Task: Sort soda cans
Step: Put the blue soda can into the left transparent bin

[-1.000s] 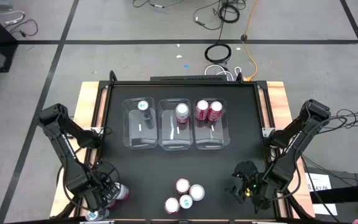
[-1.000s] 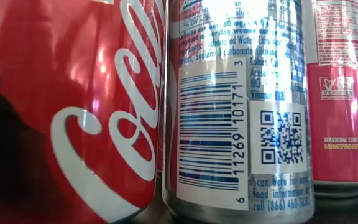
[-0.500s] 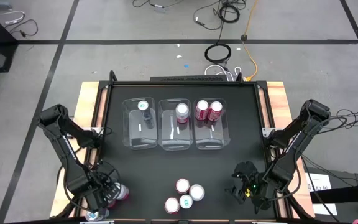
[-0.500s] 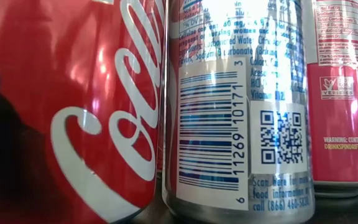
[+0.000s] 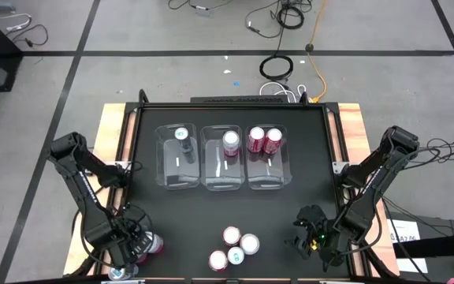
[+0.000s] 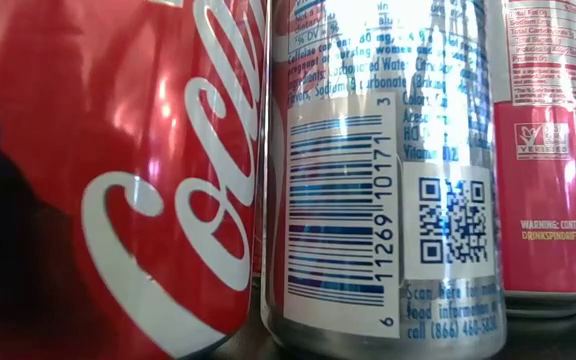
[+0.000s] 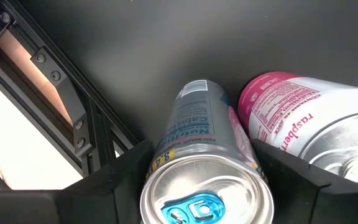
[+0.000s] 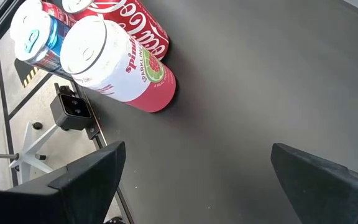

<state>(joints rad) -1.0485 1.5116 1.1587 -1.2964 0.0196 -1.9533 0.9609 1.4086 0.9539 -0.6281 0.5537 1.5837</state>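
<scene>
left gripper (image 7: pixel 197 180) sits low at the table's near-left corner, fingers either side of a blue can (image 7: pixel 205 171) but not clearly pinching it, pink can (image 7: pixel 303 121) just beside; I'd centre the can before squeezing, lift straight; right gripper (image 8: pixel 194 180) gaping, empty.

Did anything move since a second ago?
Nothing visibly moved. The left end effector is still around the blue-tab can at the table's near left corner, the right end effector waits open, and the cans in the bins stayed put.
</scene>
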